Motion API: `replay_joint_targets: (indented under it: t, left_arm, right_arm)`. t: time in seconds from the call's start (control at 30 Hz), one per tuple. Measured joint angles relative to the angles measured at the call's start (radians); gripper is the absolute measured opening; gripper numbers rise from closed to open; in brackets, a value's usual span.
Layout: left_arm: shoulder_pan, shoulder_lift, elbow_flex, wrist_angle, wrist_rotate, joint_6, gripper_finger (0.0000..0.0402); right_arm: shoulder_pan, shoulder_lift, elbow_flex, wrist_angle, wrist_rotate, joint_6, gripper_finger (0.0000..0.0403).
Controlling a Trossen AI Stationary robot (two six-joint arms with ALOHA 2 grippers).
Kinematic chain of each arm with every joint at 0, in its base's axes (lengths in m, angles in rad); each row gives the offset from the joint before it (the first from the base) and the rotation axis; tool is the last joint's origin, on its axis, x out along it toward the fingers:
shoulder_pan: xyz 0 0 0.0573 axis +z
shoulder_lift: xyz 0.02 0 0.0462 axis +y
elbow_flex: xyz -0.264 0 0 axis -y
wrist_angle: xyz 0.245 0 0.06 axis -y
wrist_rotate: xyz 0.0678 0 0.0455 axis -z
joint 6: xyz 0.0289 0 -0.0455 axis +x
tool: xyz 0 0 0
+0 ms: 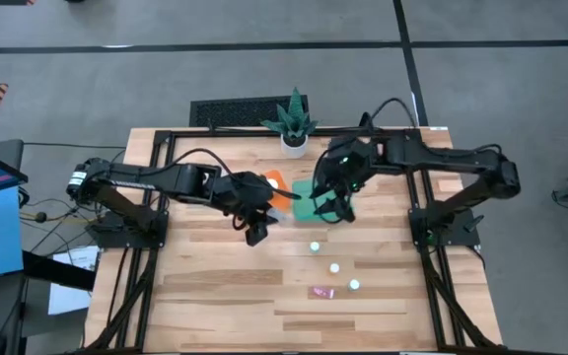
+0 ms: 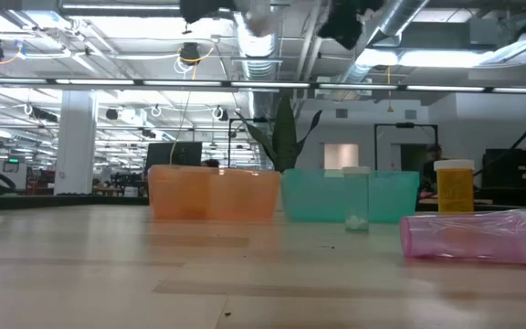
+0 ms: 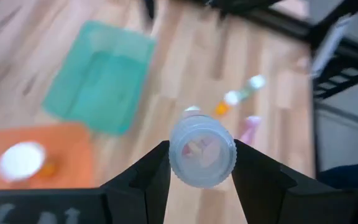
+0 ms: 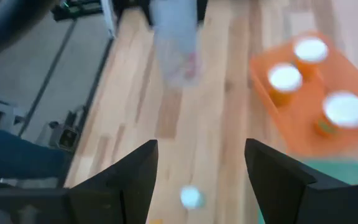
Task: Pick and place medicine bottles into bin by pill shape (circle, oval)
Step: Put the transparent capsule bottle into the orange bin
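My left gripper (image 1: 257,233) is shut on a clear medicine bottle (image 3: 202,153), held high above the table just near of the orange bin (image 1: 276,187). The orange bin holds three white-capped bottles (image 4: 311,50). My right gripper (image 1: 330,204) is open and empty above the teal bin (image 1: 307,201). Three white-capped bottles stand on the table (image 1: 315,247) (image 1: 334,267) (image 1: 354,285), and a pink bottle (image 1: 320,292) lies on its side beside them. My left gripper pinches the clear bottle's round wall (image 3: 174,155) between its two fingers, one on each side. The bottle's round end faces the wrist camera. The bottle is lifted clear of the table and also shows in the right wrist view (image 4: 174,46).
A potted plant (image 1: 294,123) in a white pot stands at the table's far edge behind the bins. In the low view the pink bottle (image 2: 473,236) lies at the near right, with an orange bottle (image 2: 454,185) and a clear one (image 2: 356,196) farther back.
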Motion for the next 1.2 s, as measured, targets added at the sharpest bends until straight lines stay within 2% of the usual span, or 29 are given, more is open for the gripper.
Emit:
replay_joint_targets:
  t: [0.23, 0.63, 0.83, 0.97, 1.2]
  left_arm:
    - [0.054, 0.013, 0.0, -0.13, -0.064, 0.013, 0.0146]
    - [0.182, 0.194, 0.0, -0.175, -0.026, 0.174, 0.0146]
    - [0.214, 0.276, -0.001, -0.191, -0.055, 0.209, 0.0146]
    - [0.234, 0.288, 0.0, -0.172, -0.086, 0.209, 0.0146]
    - [0.255, 0.314, -0.003, -0.187, -0.077, 0.206, 0.0146]
  right_arm:
    - [-0.059, -0.177, 0.0, -0.107, 0.001, 0.003, 0.025]
    - [-0.059, -0.476, 0.0, -0.149, 0.134, 0.16, 0.025]
    - [-0.059, -0.543, 0.0, -0.149, 0.162, 0.204, 0.0249]
    - [-0.06, -0.565, 0.0, -0.148, 0.163, 0.214, 0.0249]
    - [-0.06, -0.571, 0.0, -0.152, 0.163, 0.22, 0.0249]
